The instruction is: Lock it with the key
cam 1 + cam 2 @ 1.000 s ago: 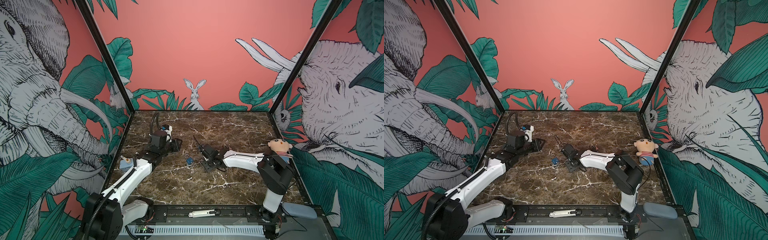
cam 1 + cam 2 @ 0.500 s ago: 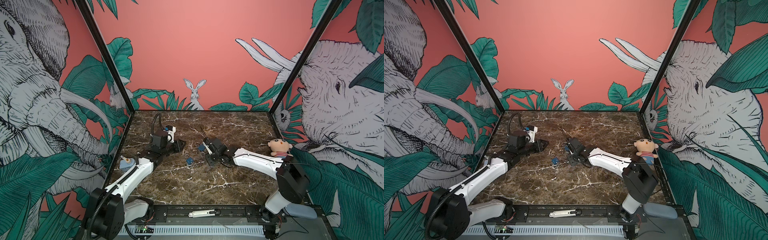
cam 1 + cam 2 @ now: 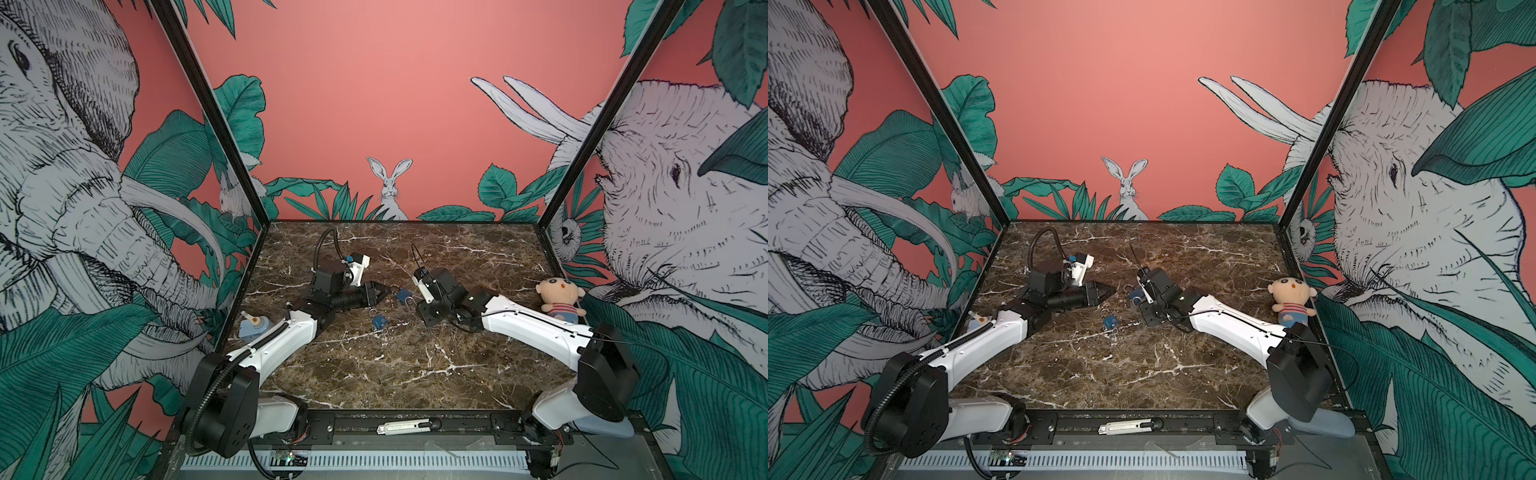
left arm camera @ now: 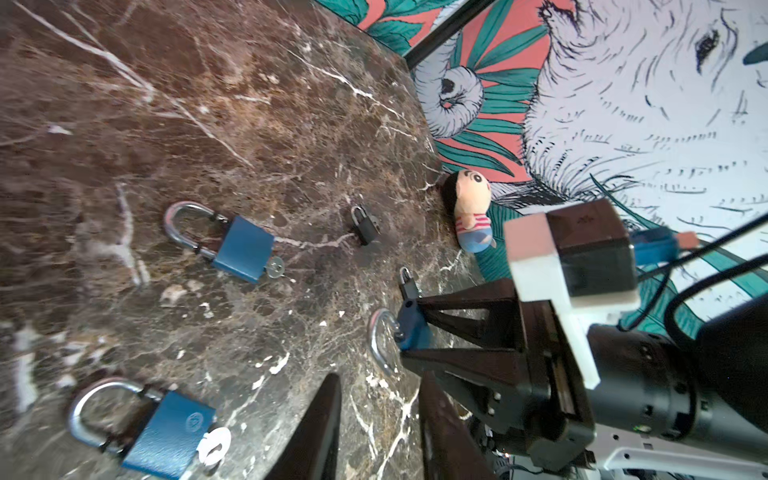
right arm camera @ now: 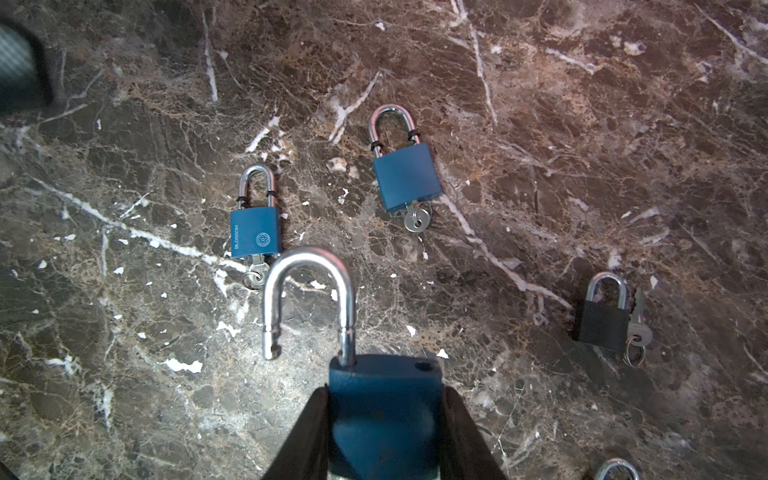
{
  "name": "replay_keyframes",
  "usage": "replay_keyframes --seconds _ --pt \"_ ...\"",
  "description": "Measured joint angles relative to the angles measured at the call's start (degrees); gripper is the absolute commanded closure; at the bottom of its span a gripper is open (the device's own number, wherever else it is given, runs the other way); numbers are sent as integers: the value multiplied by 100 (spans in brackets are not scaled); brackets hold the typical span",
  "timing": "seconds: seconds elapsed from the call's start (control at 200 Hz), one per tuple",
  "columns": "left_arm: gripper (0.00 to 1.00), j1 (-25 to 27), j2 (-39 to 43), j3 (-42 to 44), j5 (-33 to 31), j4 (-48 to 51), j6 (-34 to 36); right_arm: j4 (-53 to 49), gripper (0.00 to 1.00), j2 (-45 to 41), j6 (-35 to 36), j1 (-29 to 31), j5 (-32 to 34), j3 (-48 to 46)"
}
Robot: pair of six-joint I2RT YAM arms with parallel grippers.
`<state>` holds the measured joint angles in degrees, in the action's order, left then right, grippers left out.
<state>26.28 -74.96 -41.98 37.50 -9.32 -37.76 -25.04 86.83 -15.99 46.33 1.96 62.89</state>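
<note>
Blue padlock (image 5: 384,419) in right end effector (image 5: 384,395), keyhole end hidden; left end effector (image 4: 379,376) part-open.

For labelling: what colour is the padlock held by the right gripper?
Blue padlock, best seen in the right wrist view.

A coral-pink back wall (image 3: 374,104) is closing off the booth, with a painted white rabbit (image 3: 390,187) sitting among green leaves (image 3: 320,199) at its foot. Grey line-drawn elephants (image 3: 83,199) are filling the left side wall (image 3: 174,137) and the right side wall (image 3: 685,232). Black frame posts (image 3: 210,112) are marking the corners. Even, soft light is falling on the dark brown marble-patterned desk (image 3: 395,365), veined in white.
</note>
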Motion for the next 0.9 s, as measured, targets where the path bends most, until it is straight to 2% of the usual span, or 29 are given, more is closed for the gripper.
replay_keyframes --seconds 0.17,0.9 --pt "66 219 -289 -2 85 -201 -81 -22 95 -94 -2 0 -109 79" --pt "65 348 -573 -55 87 -603 -273 -7 97 -260 -55 0 -393 114"
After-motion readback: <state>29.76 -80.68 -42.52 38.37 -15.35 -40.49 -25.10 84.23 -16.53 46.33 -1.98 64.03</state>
